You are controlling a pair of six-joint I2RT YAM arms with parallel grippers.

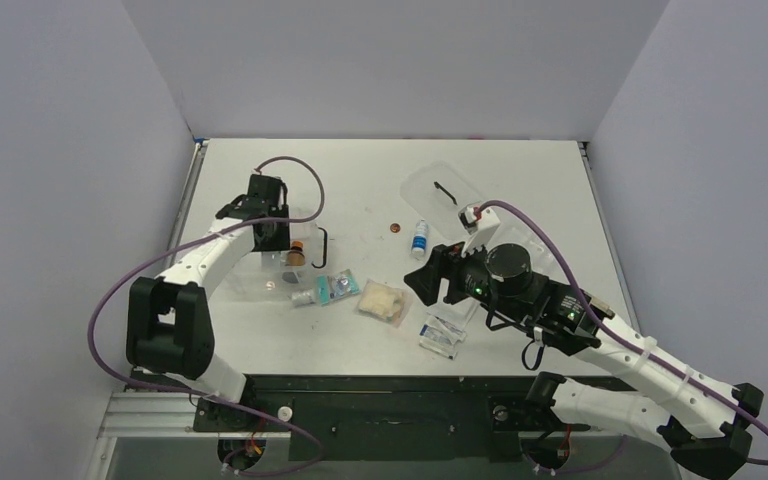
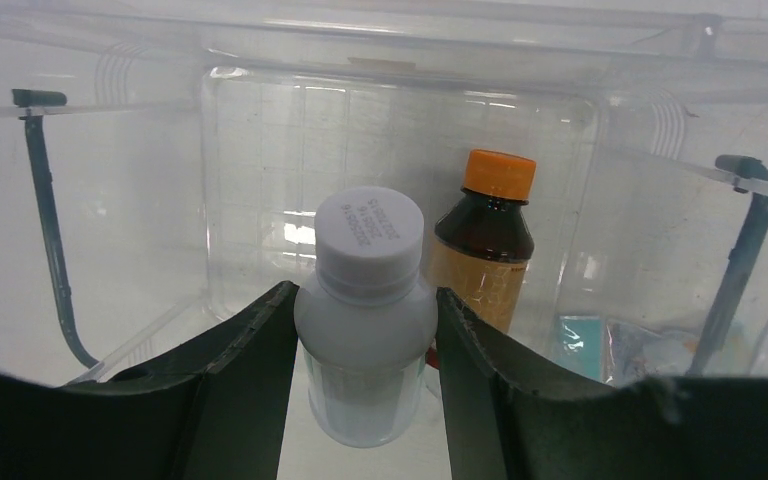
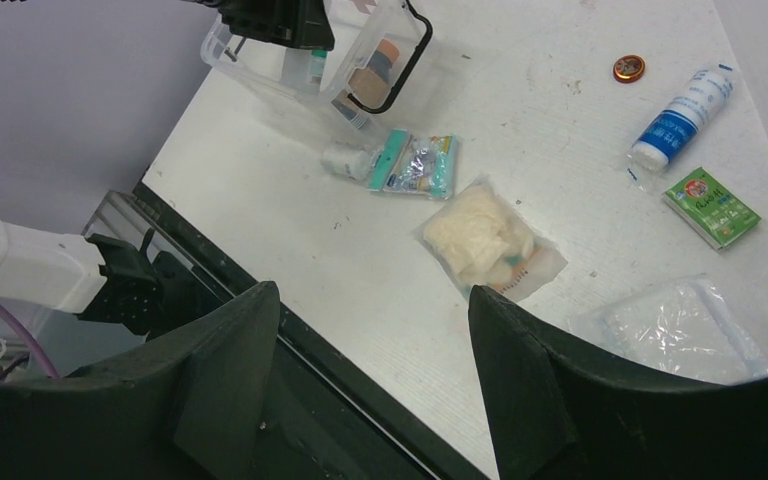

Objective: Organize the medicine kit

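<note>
My left pincer (image 2: pixel 365 305) grips a white bottle (image 2: pixel 368 250) inside the kit (image 2: pixel 260 150), which sits on the left part of the desk (image 3: pixel 290 230). A brown bottle (image 2: pixel 485 235) stands just to the right of it. My right pincer (image 3: pixel 373 300) gapes wide, empty, above the desk's middle.

I log, from overhead: medicine kit (image 1: pixel 278 275) at the table's (image 1: pixel 360 170) nine o'clock, left arm (image 1: pixel 210 255) reaching into it, orange-capped brown bottle (image 1: pixel 295 256) inside; teal packet (image 1: pixel 338 288) at seven; cotton bag (image 1: pixel 383 300) at six; blue-labelled bottle (image 1: pixel 419 238) near centre; clear lid (image 1: pixel 440 185) at one; right gripper (image 1: pixel 418 275) and clear sachets (image 1: pixel 443 335) at five
</note>
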